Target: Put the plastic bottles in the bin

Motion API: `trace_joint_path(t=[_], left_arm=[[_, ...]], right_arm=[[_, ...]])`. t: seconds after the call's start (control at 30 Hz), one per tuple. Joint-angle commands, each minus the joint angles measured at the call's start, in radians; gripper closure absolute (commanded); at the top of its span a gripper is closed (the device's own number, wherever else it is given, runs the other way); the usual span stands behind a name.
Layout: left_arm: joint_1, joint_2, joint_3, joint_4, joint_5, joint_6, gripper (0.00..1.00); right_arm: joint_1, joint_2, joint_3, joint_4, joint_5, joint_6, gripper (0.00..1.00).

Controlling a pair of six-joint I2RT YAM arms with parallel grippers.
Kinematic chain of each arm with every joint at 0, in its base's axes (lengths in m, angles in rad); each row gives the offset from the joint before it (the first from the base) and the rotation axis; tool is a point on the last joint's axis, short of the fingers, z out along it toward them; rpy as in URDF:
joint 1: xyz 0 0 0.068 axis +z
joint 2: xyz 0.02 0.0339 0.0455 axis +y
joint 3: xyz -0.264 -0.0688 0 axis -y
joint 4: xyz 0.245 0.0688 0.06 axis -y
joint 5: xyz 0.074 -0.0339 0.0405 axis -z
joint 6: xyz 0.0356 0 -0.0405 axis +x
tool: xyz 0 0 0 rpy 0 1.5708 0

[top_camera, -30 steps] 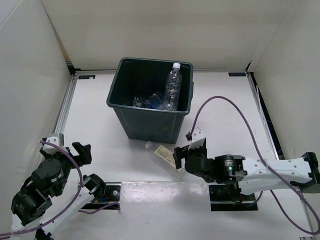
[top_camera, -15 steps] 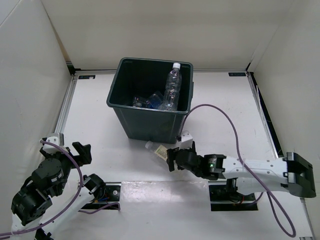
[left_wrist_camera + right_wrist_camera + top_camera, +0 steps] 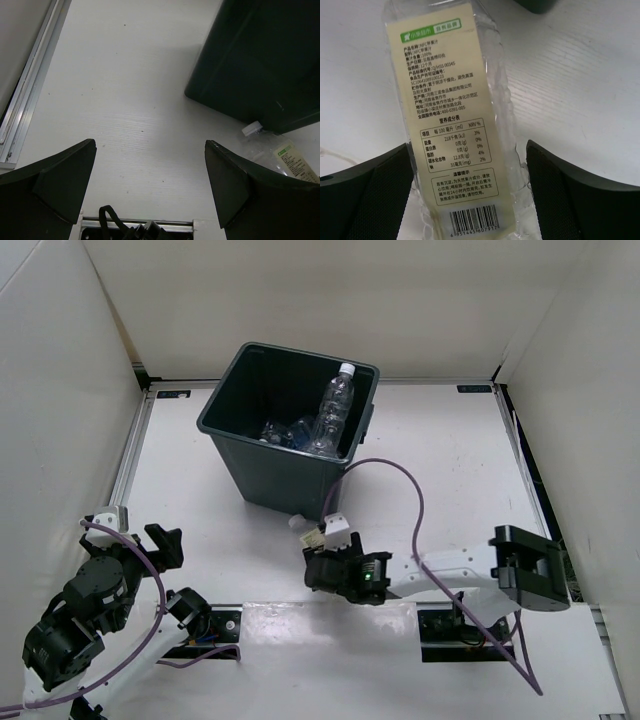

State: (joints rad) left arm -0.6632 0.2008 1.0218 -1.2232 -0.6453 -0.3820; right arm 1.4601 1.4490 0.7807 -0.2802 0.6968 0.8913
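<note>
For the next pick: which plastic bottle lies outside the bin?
The clear cream-labelled plastic bottle on the table beside the dark grey-green bin; the other bottles are inside it.

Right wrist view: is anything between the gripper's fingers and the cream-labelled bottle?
Nothing visible. The cream-labelled bottle lies flat on the table between the right gripper fingers, which are open. The bin wall rises just beyond it, so the bottle has to be lifted over the rim.
</note>
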Motion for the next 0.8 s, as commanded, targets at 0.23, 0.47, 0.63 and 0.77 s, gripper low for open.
trace_joint_path(t=[0.23, 0.47, 0.63, 0.77], left_arm=[[0.002, 0.012, 0.003, 0.007, -0.005, -0.001, 0.00], [0.001, 0.002, 0.004, 0.001, -0.007, -0.003, 0.00], [-0.001, 0.000, 0.004, 0.002, -0.007, -0.005, 0.00], [0.001, -0.003, 0.004, 0.002, -0.007, -0.005, 0.00]], right_arm=[[0.193, 0.335, 0.239, -0.476, 0.070, 0.375, 0.34], [0.451, 0.393, 0.419, -1.016, 0.190, 0.784, 0.69], [0.638, 0.277, 0.422, -1.179, 0.230, 0.911, 0.82], [0.836, 0.162, 0.393, -1.275, 0.289, 1.111, 0.97]])
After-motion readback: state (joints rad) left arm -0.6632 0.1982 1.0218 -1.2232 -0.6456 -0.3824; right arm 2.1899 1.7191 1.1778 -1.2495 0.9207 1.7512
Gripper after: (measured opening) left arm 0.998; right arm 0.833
